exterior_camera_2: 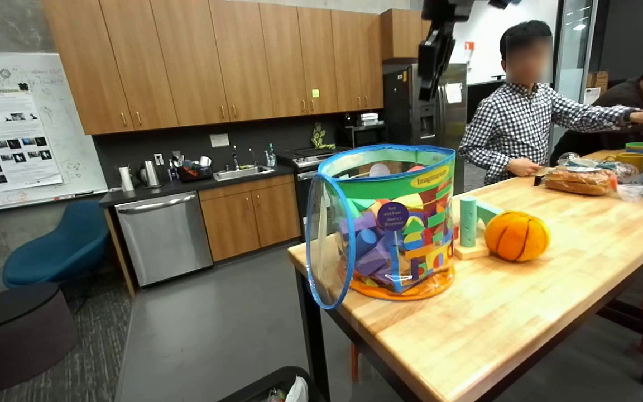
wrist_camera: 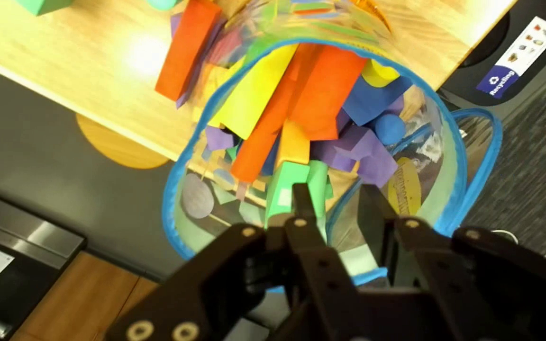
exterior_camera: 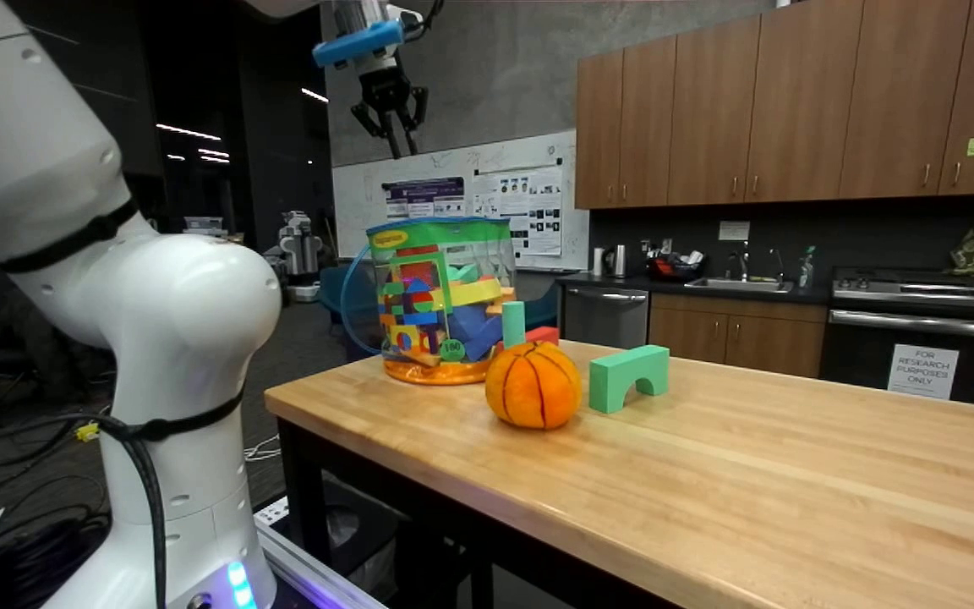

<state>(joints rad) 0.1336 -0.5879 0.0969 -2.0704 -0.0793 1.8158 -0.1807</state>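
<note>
Hovering above a wooden table (exterior_camera: 774,474), fingers (wrist_camera: 371,213) stand slightly apart; cabinets (exterior_camera: 800,110) overhang a sink (exterior_camera: 738,288).

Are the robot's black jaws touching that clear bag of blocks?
Apart. An exterior view shows it plainly: the jaws hang above the bag, with a clear gap below them.

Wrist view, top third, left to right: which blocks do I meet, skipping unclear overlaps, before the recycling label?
Green block, red block outside the bag, long yellow block, wide orange block, small yellow block, recycling label.
</note>
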